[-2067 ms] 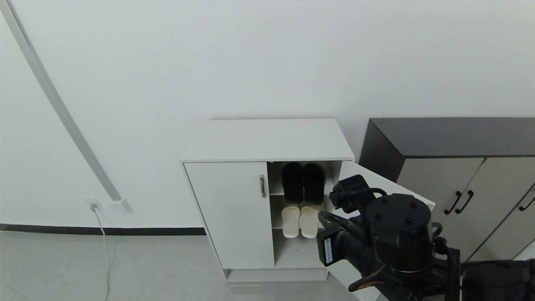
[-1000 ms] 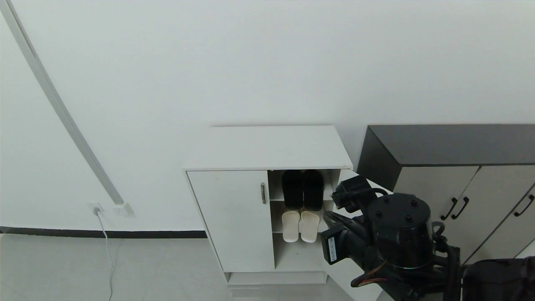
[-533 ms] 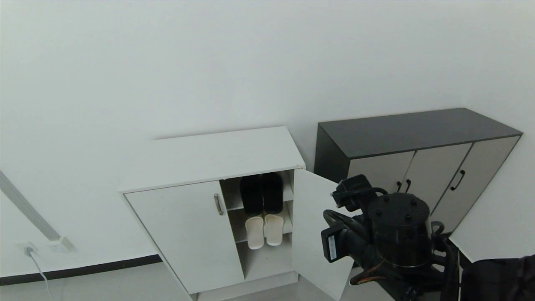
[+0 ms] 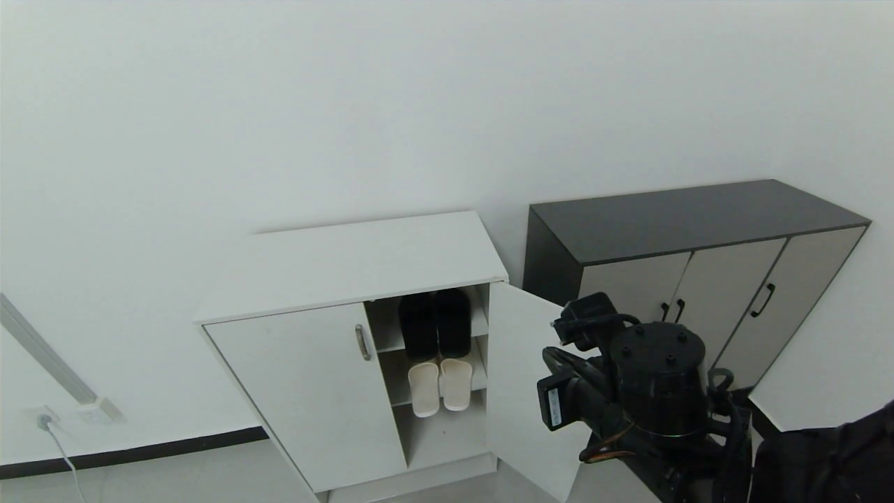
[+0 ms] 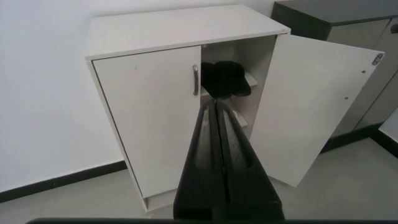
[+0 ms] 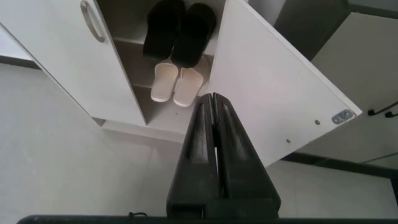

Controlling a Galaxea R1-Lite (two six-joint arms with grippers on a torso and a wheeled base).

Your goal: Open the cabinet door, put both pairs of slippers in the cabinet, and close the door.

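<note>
the white cabinet (image 4: 349, 258) stands against the wall in the lower middle of the head frame. its left door (image 4: 307, 398) is shut, with a small metal handle (image 4: 362, 342) near its inner edge. its right door (image 4: 520, 391) is swung out toward the lower right of the frame, so the right compartment is open to view. the black slippers (image 4: 434, 325) lie side by side on the upper shelf inside. the cream slippers (image 4: 440, 384) lie side by side on the shelf just below, their near ends reaching a little past that shelf's front edge. both pairs are inside the cabinet and the door is not yet closed. the right arm (image 4: 628, 391) sits at the lower right of the head frame, in front of the open door's outer edge. in its wrist view the right tool (image 6: 215, 98) has its two fingers pressed together with nothing between them, and it points at the open compartment; whether it touches the door cannot be told. the left tool (image 5: 215, 102) likewise has its fingers closed flat against each other and holds nothing, aimed at the cabinet front where the shut door meets the open side, apart from it. a dark-topped cabinet (image 4: 691, 223) with grey doors stands just beside the white one, at the right of the frame. a wall socket (image 4: 43, 419) with a cable plugged in sits at the lower left.
</note>
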